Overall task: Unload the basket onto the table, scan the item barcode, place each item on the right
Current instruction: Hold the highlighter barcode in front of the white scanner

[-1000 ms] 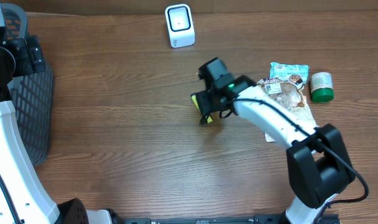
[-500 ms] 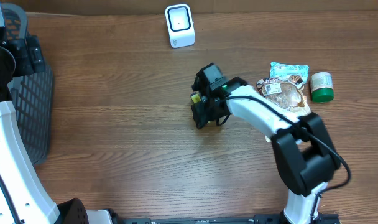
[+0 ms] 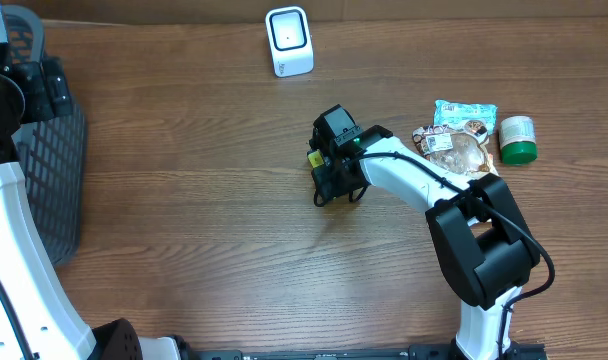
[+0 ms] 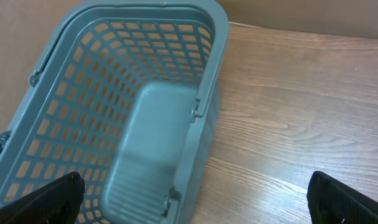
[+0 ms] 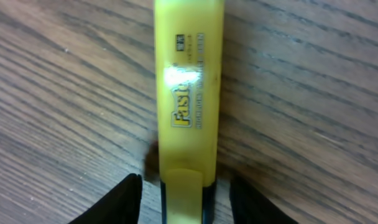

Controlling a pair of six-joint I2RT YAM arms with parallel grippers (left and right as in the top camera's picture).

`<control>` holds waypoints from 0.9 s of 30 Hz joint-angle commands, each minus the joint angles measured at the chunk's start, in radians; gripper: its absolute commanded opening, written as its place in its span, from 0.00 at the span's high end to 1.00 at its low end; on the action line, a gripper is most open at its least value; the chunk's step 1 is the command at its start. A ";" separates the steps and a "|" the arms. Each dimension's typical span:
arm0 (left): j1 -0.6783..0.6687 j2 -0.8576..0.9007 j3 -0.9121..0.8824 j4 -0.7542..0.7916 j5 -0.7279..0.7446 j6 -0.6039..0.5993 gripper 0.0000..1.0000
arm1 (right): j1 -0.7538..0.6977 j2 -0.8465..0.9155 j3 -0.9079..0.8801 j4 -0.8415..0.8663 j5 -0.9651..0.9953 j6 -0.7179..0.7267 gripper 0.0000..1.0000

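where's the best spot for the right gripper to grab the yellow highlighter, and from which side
Grip the highlighter across its narrow body, near the end closest to the right gripper, coming straight down from above. It lies flat on the table, and its long straight sides run parallel between the fingers, so each should meet a flat edge.

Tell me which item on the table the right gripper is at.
The yellow highlighter, lying flat between the fingers of the right gripper. The teal packet, snack bag and green-lidded jar sit grouped apart, untouched.
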 commanded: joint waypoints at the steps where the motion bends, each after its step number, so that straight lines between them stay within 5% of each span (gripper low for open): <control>1: -0.009 0.008 0.005 0.003 -0.002 0.011 0.00 | 0.005 0.034 0.008 -0.001 0.016 0.000 0.62; 3: -0.009 0.008 0.005 0.003 -0.002 0.011 0.00 | 0.005 0.034 0.019 -0.009 0.007 0.000 0.76; 9: -0.009 0.008 0.005 0.003 -0.002 0.011 0.00 | 0.005 0.031 0.054 -0.030 0.000 0.000 0.87; 20: -0.009 0.008 0.005 0.003 -0.002 0.011 0.00 | 0.005 0.029 0.370 -0.172 -0.040 0.026 0.88; 27: -0.009 0.008 0.005 0.003 -0.002 0.011 0.00 | 0.005 0.032 0.467 0.023 0.063 0.037 0.86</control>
